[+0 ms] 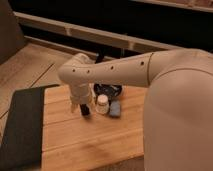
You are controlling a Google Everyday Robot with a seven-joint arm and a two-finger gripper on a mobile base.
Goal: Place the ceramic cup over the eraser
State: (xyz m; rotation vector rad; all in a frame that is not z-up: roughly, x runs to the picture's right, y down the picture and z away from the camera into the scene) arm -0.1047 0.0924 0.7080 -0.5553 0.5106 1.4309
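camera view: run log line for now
gripper: raised above small black eraser block | small white ceramic cup: upright beside it, ungrasped | placement: not yet

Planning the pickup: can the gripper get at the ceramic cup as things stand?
Probably yes: the gripper hangs above and to the left of the ceramic cup, whose top is uncovered; the blue-grey piece lies on its other side.

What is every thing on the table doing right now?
ceramic cup: standing on the wooden table, not held, not yet over the eraser.
eraser: upright, uncovered, left of the cup.
gripper: high above the eraser, to the left of the cup.
black bowl: behind the cup, partly hidden by the arm.
blue-grey piece: lying flat, right of the cup.
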